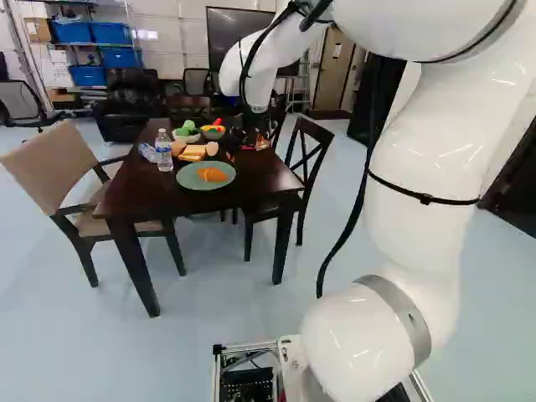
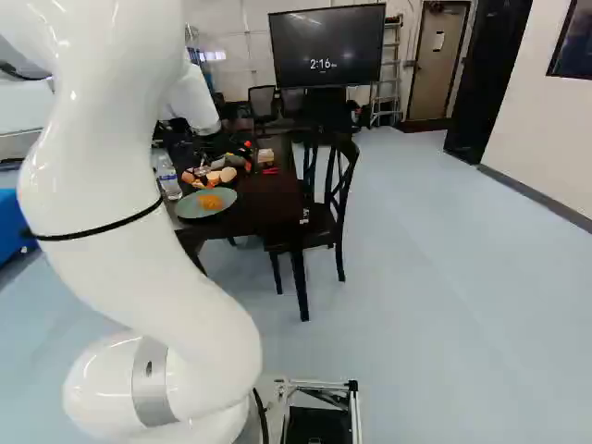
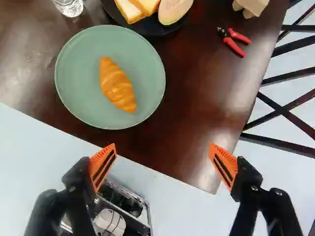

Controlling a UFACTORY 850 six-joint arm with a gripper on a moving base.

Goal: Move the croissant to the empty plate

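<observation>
Croissant (image 3: 118,85) ahead of the claw (image 1: 249,139)

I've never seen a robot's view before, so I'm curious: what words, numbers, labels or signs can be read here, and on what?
"2:16": on the big dark screen; the tiny letters after it are too small to read.
Bottle: any print on it is too blurred to read.
Sheet on the door: too small to read.
</observation>
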